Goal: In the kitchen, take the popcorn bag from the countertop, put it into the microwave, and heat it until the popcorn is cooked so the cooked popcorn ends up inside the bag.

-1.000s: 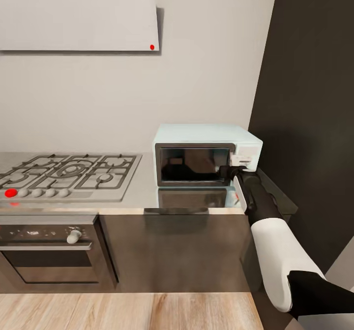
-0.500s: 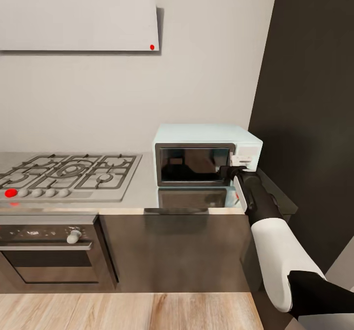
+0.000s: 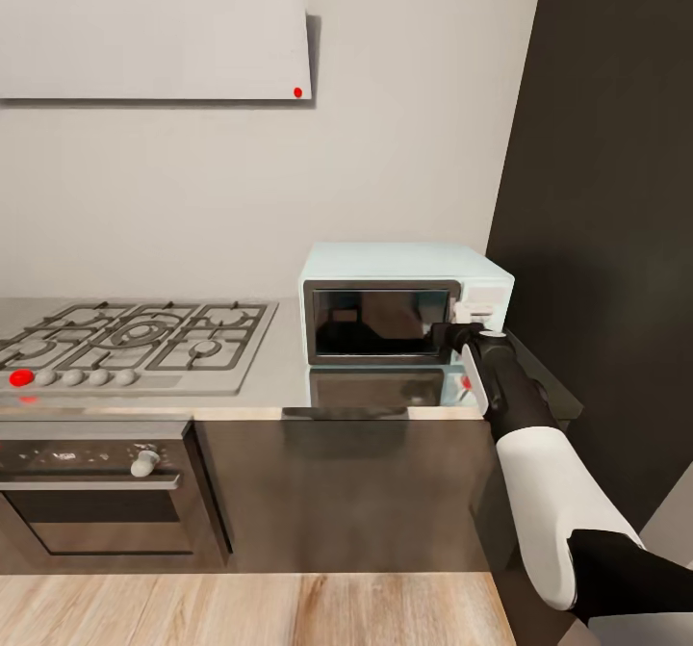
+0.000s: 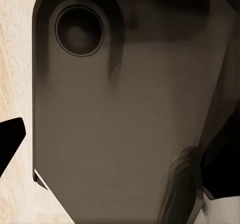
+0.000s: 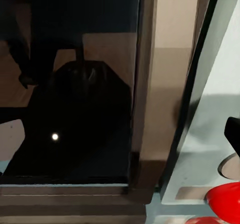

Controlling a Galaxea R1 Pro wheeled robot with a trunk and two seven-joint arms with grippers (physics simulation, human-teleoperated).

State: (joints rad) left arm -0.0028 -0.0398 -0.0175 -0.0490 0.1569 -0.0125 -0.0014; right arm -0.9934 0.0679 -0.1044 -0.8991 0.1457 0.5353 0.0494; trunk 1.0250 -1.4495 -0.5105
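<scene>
Grey tabletop: right tool has barely nudged at the microwave door's 3 o'clock edge, grip can't tell, door still shut

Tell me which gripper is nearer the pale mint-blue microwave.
Right. The right gripper is at the pale mint-blue microwave, by the seam between its dark glass door and white knob panel. The left wrist view shows wooden floor, not the microwave.

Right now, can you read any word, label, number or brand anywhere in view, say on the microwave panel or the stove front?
No text is readable.
Microwave white knob panel: marks too small and blurred to read.
Built-in oven control strip: faint light specks, unreadable.
Range hood: just a red dot, no lettering.
Stove knob row: a red light, no numbers.
</scene>
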